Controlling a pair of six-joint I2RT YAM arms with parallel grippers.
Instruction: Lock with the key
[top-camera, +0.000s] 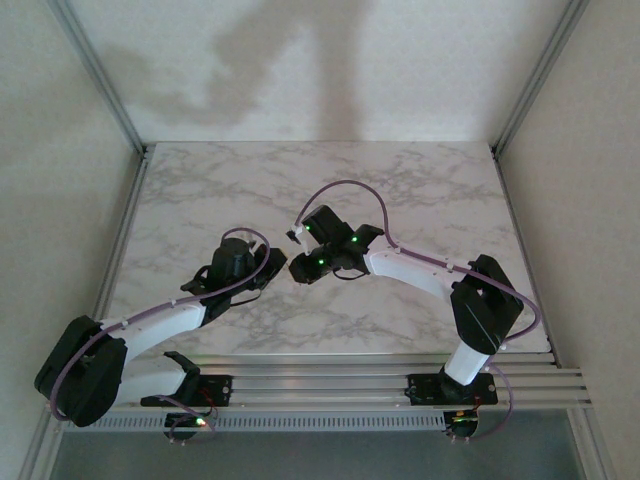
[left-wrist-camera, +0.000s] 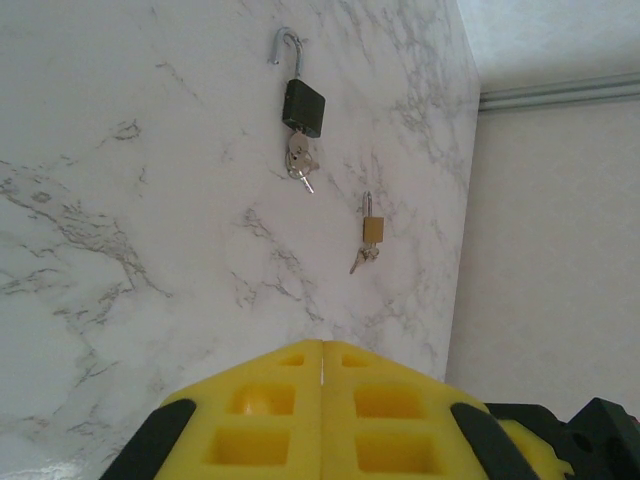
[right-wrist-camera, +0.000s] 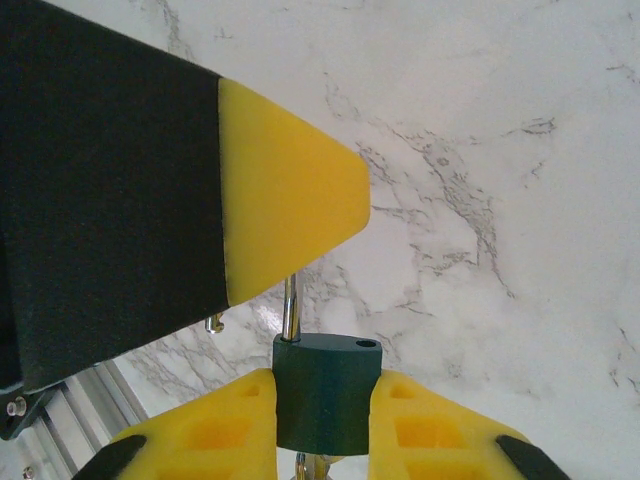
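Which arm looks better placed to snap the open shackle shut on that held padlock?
Left, probably. The right gripper is busy clamping the padlock by its body, while the left gripper, shut and empty, hangs just over the raised shackle, free to press it down.

The right gripper (right-wrist-camera: 325, 425) clamps a dark green padlock (right-wrist-camera: 325, 385), shackle (right-wrist-camera: 290, 315) unlatched, just under the left gripper (right-wrist-camera: 340, 205), over the table (right-wrist-camera: 500, 150).
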